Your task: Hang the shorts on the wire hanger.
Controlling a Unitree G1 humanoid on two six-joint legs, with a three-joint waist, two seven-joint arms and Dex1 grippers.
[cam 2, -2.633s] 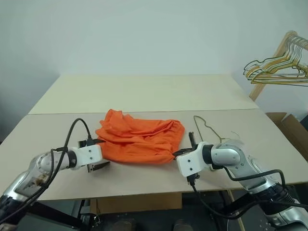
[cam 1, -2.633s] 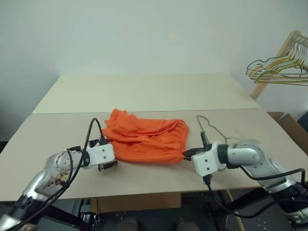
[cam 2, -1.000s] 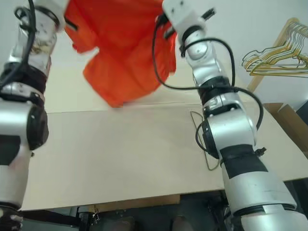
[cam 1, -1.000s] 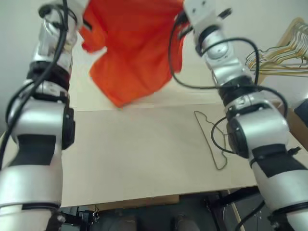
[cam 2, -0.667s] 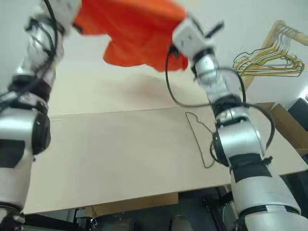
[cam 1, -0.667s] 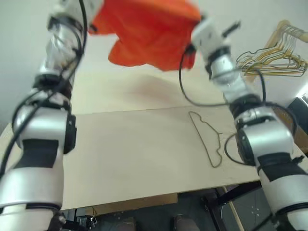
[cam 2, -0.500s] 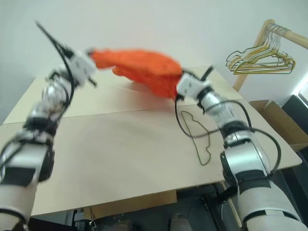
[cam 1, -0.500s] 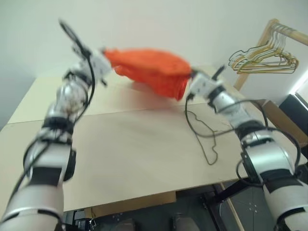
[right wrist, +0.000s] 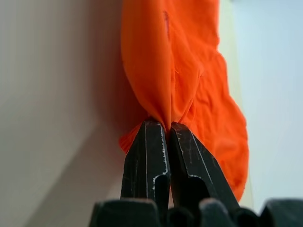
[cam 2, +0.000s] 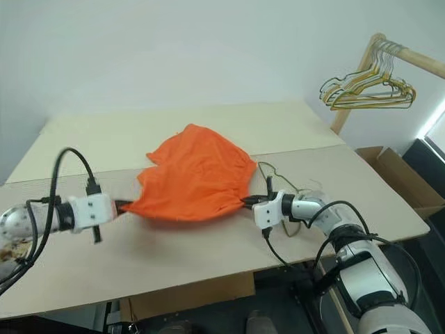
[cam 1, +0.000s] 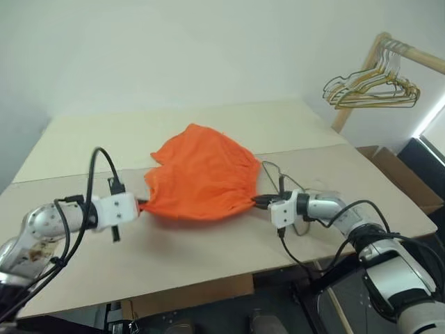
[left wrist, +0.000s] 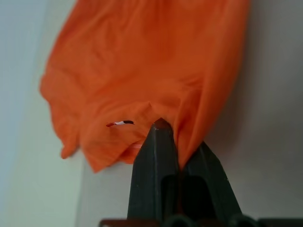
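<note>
The orange shorts (cam 1: 200, 172) are spread low over the table, stretched between my two grippers. My left gripper (cam 1: 142, 205) is shut on their left edge; in the left wrist view its fingers (left wrist: 158, 151) pinch a fold of the shorts (left wrist: 142, 71). At the right edge my right gripper (cam 1: 255, 202) is shut on the cloth, and the right wrist view has the shorts (right wrist: 189, 71) bunched between its fingertips (right wrist: 154, 137). The thin wire hanger (cam 1: 286, 182) lies flat on the table just behind my right gripper, partly hidden by the arm and its cable.
A wooden rack with a bunch of gold and green hangers (cam 1: 372, 87) stands at the far right. A cardboard box (cam 2: 393, 177) sits on the floor beside the table (cam 1: 208, 243). The tabletop has bare room behind and in front of the shorts.
Both arms swung down from overhead, bringing the shorts from the air towards the table, their front edge still in the air. The right gripper stayed shut and the left has closed on the cloth. The camera view also shifted.
</note>
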